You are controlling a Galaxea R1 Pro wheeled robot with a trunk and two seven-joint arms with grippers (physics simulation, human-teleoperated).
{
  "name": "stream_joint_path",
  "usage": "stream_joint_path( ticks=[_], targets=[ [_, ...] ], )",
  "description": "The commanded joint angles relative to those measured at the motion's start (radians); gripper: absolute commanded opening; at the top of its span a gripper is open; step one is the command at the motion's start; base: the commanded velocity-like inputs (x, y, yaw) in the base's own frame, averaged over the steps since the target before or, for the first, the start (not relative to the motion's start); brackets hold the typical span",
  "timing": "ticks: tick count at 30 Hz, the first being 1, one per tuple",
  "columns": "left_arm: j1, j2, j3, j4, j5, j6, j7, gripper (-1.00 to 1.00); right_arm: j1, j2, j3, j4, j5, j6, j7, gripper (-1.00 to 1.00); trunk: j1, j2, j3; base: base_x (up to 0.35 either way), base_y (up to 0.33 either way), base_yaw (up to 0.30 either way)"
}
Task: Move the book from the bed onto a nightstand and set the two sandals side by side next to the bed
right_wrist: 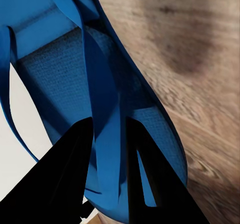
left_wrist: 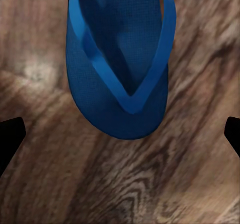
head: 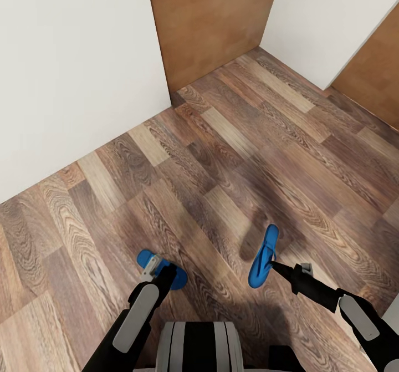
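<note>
Blue sandals, two, both recorded close to our trunk (head: 197,347) at the near edge of the head view. Item one: the left sandal (head: 160,269) lies flat on the wood-plank floor (head: 221,156), strap side up, partly covered by our left gripper (head: 158,269), which hangs directly above it. From the left wrist view this sandal (left_wrist: 120,63) shows its thong straps meeting in a V near the rounded toe, and the dark fingers (left_wrist: 10,136) stand spread wide at either edge, apart from the sandal and touching nothing. Item two: the right sandal (head: 263,256) is held off the floor, tilted up on edge, with its shadow falling on the planks beyond it. Our right gripper (head: 277,265) reaches it from the right; in the right wrist view the two dark fingers (right_wrist: 70,179) are closed in on a strap of the sandal (right_wrist: 65,83), pinching it, the sole hanging behind them. The two sandals sit well apart from each other, one on each side of our trunk. Farther out: bare brown planks of mixed tone run diagonally away. Farthest: a white wall (head: 72,67) at left, a plain brown wooden panel (head: 213,20) in the recess, a second white wall (head: 327,17) at right, and another brown panel (head: 374,67) at the far right edge.
</note>
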Motion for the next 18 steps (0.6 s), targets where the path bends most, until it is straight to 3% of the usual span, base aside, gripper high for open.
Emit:
stream_joint_path(
  ticks=[1, 18],
  targets=[
    [0.0, 0.0, 0.0, -0.001, 0.001, 0.005, 0.005, 1.0, 0.0, 0.0, 0.001, 0.0, -0.006, 0.006, 0.002, -1.0, 0.0, 0.0, -0.001, 0.003, 0.0, 0.0],
    [0.0, 0.005, 0.0, -0.036, 0.001, 0.005, 0.007, 1.0, 0.0, 0.0, 0.001, 0.0, -0.006, 0.006, 0.002, -1.0, 0.0, 0.0, -0.001, 0.07, 0.0, 0.0]
  ],
)
